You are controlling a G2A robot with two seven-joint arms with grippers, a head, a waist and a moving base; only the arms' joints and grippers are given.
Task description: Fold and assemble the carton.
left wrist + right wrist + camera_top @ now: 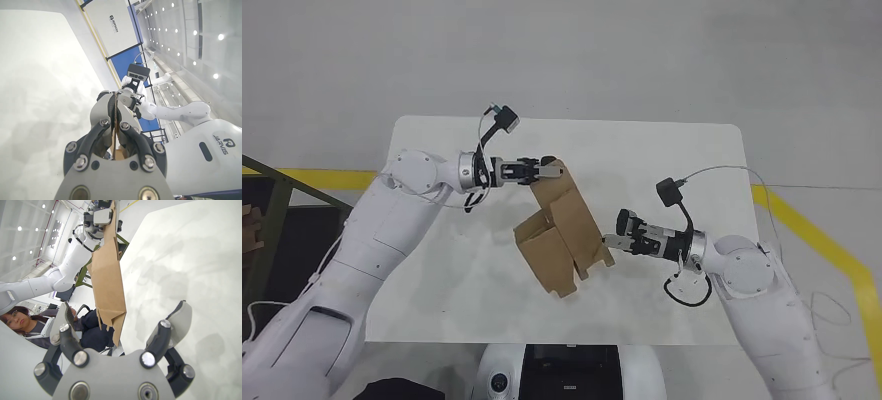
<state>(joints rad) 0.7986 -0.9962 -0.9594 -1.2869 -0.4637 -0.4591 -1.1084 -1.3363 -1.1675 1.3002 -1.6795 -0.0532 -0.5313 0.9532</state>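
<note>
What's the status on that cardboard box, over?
Left gripper shut on carton, at one flap. Right gripper open, carton edge close ahead of it, ungripped. Carton only partly folded.

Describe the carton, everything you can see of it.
The carton is plain brown corrugated cardboard with creased panels and loose, jagged flaps at its ends, not yet squared into a box. It sits tilted over the middle of the white table. The left gripper is shut on the flap edge farthest from the robot. The right gripper is open, fingers either side of the nearer end, not touching it.
</note>
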